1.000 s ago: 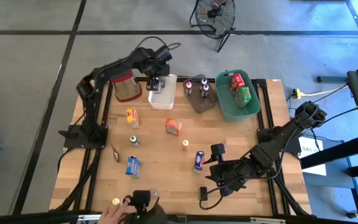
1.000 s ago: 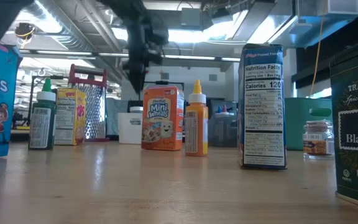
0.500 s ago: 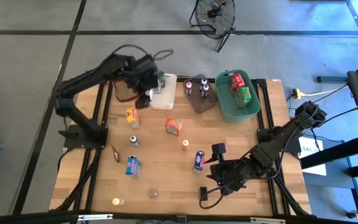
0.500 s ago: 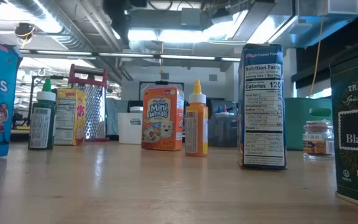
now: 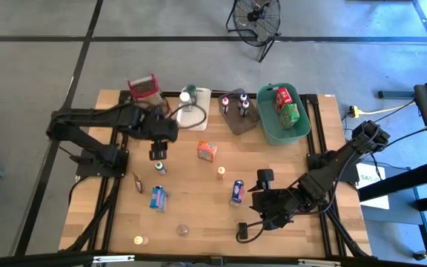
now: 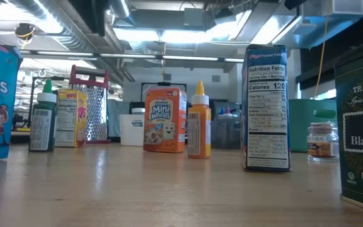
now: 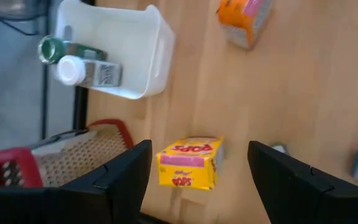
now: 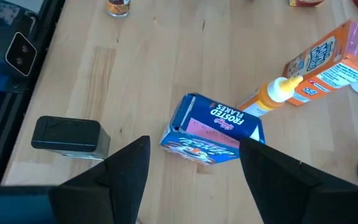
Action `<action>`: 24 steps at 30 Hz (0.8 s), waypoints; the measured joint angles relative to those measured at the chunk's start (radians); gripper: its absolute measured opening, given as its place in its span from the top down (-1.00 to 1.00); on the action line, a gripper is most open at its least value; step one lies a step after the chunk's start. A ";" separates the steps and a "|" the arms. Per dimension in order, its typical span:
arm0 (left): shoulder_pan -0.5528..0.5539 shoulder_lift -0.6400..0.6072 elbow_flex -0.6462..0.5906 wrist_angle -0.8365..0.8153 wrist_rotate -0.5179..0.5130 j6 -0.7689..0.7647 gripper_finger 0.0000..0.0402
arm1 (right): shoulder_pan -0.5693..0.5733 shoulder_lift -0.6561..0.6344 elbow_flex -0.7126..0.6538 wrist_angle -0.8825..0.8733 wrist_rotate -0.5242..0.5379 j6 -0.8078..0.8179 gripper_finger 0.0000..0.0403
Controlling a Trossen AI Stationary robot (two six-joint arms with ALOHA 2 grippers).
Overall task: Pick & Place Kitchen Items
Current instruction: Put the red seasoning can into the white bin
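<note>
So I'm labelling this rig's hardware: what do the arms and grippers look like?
Both arms are black, built of slim jointed links on black bases bolted at the table's sides. Thin dark cables loop off the left arm and right arm. Each gripper, left and right, has two flat, matte black fingers. No markings show.

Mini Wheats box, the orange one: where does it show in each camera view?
High view: Mini Wheats box, mid-table.
Low view: box upright, centre.
Left wrist view: box at the top edge.
Right wrist view: box, upper right.
Shared landmark: orange squeeze bottle beside it, though not in the left wrist view.
</note>
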 joint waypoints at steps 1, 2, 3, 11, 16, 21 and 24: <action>-0.020 -0.017 -0.032 0.013 -0.012 -0.015 -0.30 | -0.003 0.000 0.000 0.000 0.000 -0.002 -0.24; -0.039 -0.035 -0.064 0.028 -0.014 -0.025 -0.31 | -0.006 0.000 0.000 0.000 0.000 -0.006 -0.24; -0.056 -0.052 -0.094 0.041 -0.006 -0.032 -0.31 | -0.009 0.000 0.000 0.000 0.000 -0.012 -0.24; -0.150 -0.154 -0.229 0.200 0.019 -0.039 -0.30 | -0.062 -0.017 0.010 -0.053 0.003 0.032 -0.24; -0.180 -0.189 -0.243 0.287 -0.003 -0.034 -0.31 | -0.110 -0.051 0.032 -0.231 0.003 0.309 -0.24; -0.209 -0.211 -0.243 0.297 -0.071 -0.033 -0.29 | -0.124 -0.069 0.032 -0.317 0.003 0.423 -0.24; -0.222 -0.219 -0.243 0.298 -0.116 -0.034 -0.30 | -0.124 -0.069 0.032 -0.299 0.002 0.392 -0.24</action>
